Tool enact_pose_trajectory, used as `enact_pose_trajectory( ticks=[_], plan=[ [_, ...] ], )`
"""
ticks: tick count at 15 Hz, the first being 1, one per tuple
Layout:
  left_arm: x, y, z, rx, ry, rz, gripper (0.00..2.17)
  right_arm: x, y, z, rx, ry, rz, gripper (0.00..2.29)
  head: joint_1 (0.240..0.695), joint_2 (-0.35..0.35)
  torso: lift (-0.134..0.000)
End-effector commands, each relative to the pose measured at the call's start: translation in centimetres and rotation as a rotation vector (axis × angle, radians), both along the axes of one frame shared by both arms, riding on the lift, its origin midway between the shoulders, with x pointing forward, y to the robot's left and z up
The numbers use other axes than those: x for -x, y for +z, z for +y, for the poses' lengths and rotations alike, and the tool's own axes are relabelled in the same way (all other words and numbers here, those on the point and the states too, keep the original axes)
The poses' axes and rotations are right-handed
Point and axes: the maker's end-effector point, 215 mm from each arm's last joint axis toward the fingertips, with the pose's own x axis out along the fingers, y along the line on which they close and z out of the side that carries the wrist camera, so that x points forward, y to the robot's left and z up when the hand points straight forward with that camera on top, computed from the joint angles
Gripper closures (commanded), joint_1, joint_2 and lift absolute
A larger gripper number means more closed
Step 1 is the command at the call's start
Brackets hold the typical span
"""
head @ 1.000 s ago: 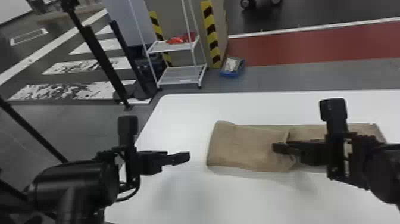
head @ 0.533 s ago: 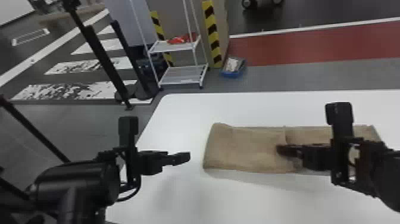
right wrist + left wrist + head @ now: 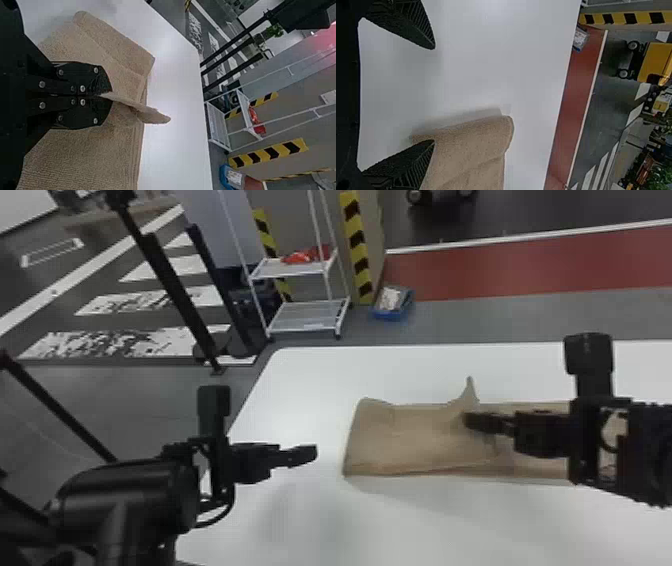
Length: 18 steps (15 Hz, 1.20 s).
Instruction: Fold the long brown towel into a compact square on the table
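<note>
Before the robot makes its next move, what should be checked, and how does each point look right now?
1. Right end effector closed on the towel: ok.
2. Left end effector open, with nothing between its fingers: ok.
3. Towel resting on the table: ok.
4. Towel lying flat: not ok, a flap stands up at the pinch.
5. Compact square formed: not ok, it lies as a long strip.
6. Number of layers pinched: cannot tell.
</note>
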Motion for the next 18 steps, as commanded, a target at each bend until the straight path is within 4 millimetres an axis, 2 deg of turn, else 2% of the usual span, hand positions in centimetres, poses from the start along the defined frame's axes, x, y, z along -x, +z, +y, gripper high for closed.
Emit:
enact_pose_trajectory(
  ticks=[1, 3, 4, 5, 6, 8, 9, 13, 17, 18],
  plan=[
    [0.2, -0.3, 0.0, 0.000, 0.001, 0.007, 0.04, -0.1, -0.9, -0.4, -0.006, -0.012, 0.030, 1.67, 0.695, 0.350, -0.123],
    [0.4, -0.6, -0.2, -0.002, -0.003, 0.013, 0.04, 0.0, -1.9, -1.2, -0.008, -0.029, 0.053, 1.67, 0.695, 0.350, -0.123],
    [0.5, -0.7, -0.2, -0.005, -0.003, 0.016, 0.04, 0.1, -2.2, -1.3, -0.007, -0.031, 0.057, 1.59, 0.695, 0.350, -0.123],
    [0.5, -0.8, -0.3, -0.006, -0.005, 0.018, 0.04, 0.6, -2.8, -1.4, 0.000, -0.030, 0.074, 1.23, 0.695, 0.350, -0.123],
    [0.5, -0.7, -0.3, -0.007, -0.006, 0.018, 0.04, 1.1, -3.3, -1.3, 0.010, -0.023, 0.092, 1.12, 0.695, 0.350, -0.123],
    [0.5, -0.8, -0.4, -0.007, -0.009, 0.019, 0.04, 2.2, -4.6, -1.4, 0.033, -0.011, 0.141, 0.65, 0.695, 0.350, -0.123],
    [0.4, -0.8, -0.4, -0.008, -0.008, 0.018, 0.04, 2.4, -4.9, -1.6, 0.041, -0.010, 0.152, 0.49, 0.695, 0.350, -0.123],
    [0.4, -1.1, -0.1, -0.011, -0.006, 0.024, 0.04, 3.7, -6.1, -2.0, 0.066, 0.000, 0.206, 0.39, 0.695, 0.350, -0.123],
    [0.4, -1.3, -0.2, -0.010, -0.007, 0.029, 0.04, 3.3, -6.3, -2.1, 0.086, -0.002, 0.202, 0.40, 0.695, 0.350, -0.123],
    [0.3, -1.4, -0.1, -0.012, -0.008, 0.023, 0.04, 3.1, -6.2, -1.9, 0.079, 0.000, 0.199, 0.49, 0.695, 0.350, -0.123]
  ],
)
